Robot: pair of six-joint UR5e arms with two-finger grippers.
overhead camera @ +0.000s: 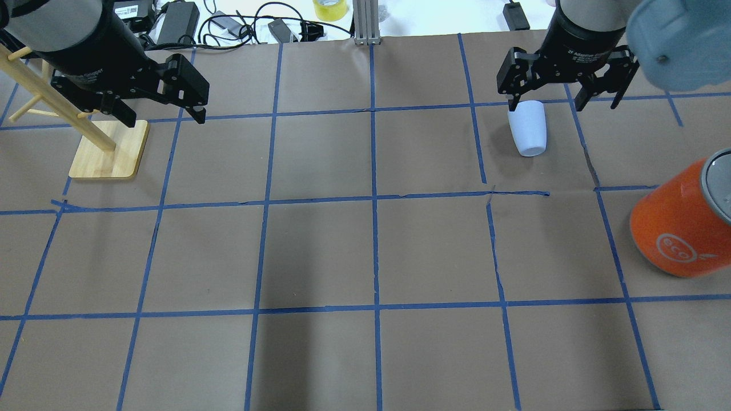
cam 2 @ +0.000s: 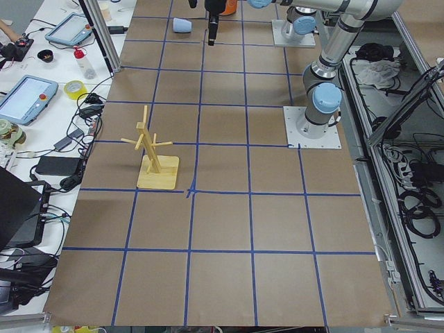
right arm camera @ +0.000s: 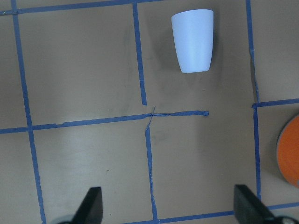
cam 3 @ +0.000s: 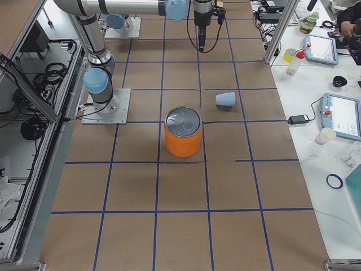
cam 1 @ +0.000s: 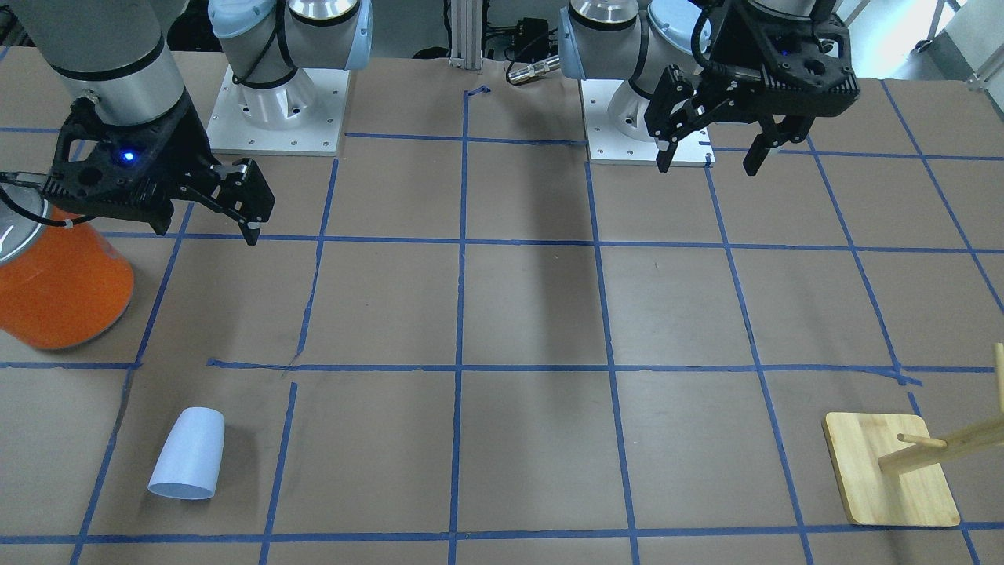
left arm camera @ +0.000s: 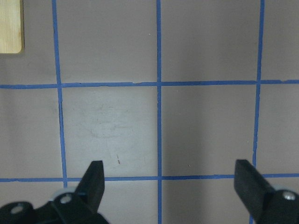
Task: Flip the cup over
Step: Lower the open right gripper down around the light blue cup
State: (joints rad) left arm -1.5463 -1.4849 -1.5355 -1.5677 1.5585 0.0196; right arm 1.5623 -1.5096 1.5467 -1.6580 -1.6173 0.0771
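The cup is pale blue-white and lies on its side on the brown table, base toward the robot and rim toward the far edge. It also shows in the overhead view, the right wrist view and the exterior right view. My right gripper hangs open and empty above the table, over the cup's rim end in the overhead view. In the right wrist view the cup lies well ahead of its fingers. My left gripper is open and empty, far off at the other end.
A large orange can with a silver top stands on the robot's right, nearer the robot than the cup. A wooden peg stand on a square base sits beyond the left gripper, toward the far edge and to the robot's left. Blue tape lines grid the table.
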